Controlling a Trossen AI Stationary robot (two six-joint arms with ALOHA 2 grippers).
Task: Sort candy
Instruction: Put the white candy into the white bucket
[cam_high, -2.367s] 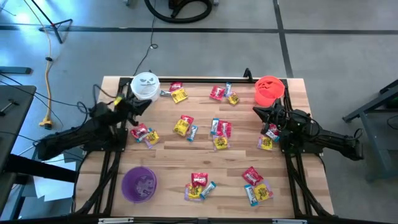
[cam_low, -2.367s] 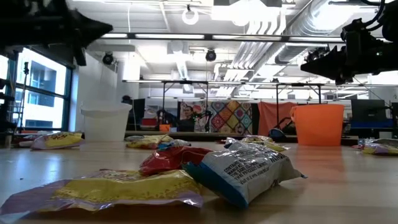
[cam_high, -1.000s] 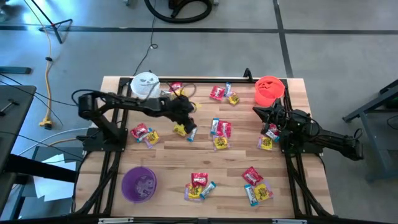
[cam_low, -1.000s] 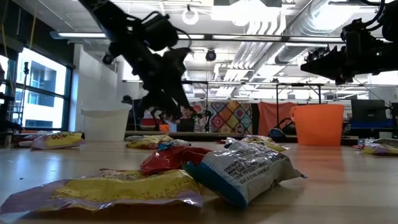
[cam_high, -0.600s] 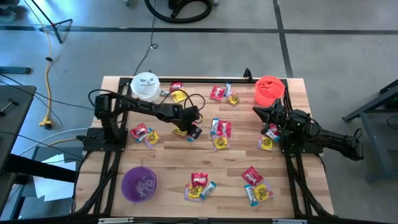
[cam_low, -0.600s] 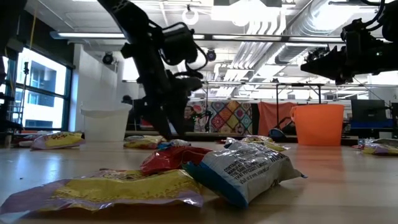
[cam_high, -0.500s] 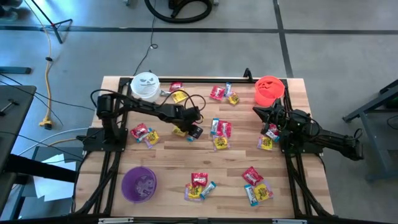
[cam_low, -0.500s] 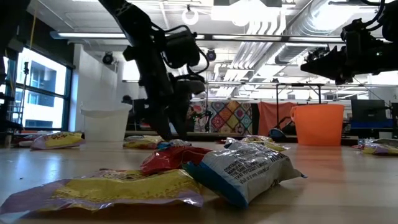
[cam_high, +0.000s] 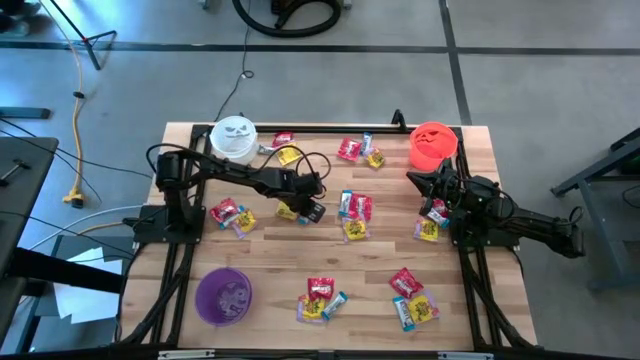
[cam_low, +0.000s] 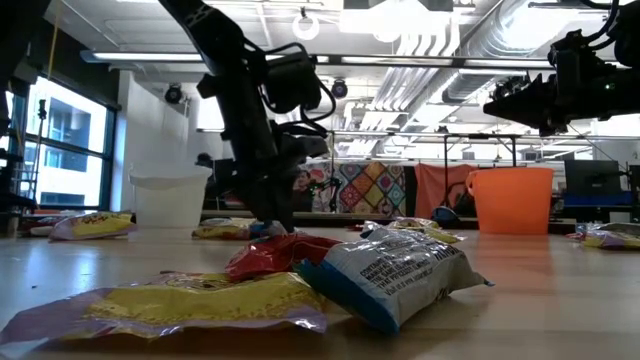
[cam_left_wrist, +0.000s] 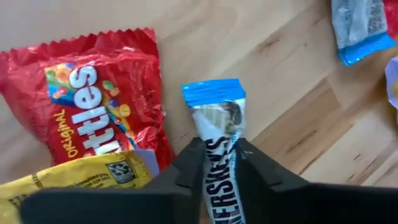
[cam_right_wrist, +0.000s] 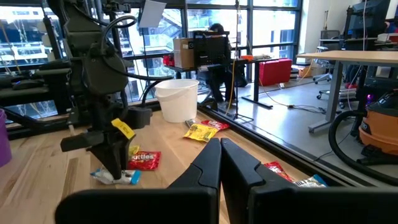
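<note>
The left gripper's (cam_left_wrist: 219, 163) fingers (cam_left_wrist: 186, 169) pinch a light-blue Hershey's candy (cam_left_wrist: 216, 127) lying on the desk (cam_high: 260, 250) near its middle, just beside a red Skittles packet (cam_left_wrist: 87, 93) and a yellow packet (cam_left_wrist: 81, 177). The right gripper (cam_right_wrist: 220, 163), fingers closed on nothing, hovers by the right edge near the orange bucket (cam_high: 433, 143); more candy lies scattered across the desk

I see even, bright light from ceiling strips (cam_low: 300, 58); windows (cam_right_wrist: 37, 31) glare white. The near candy (cam_low: 390, 270) looks soft, and my own fingers (cam_left_wrist: 186, 174) blur.
</note>
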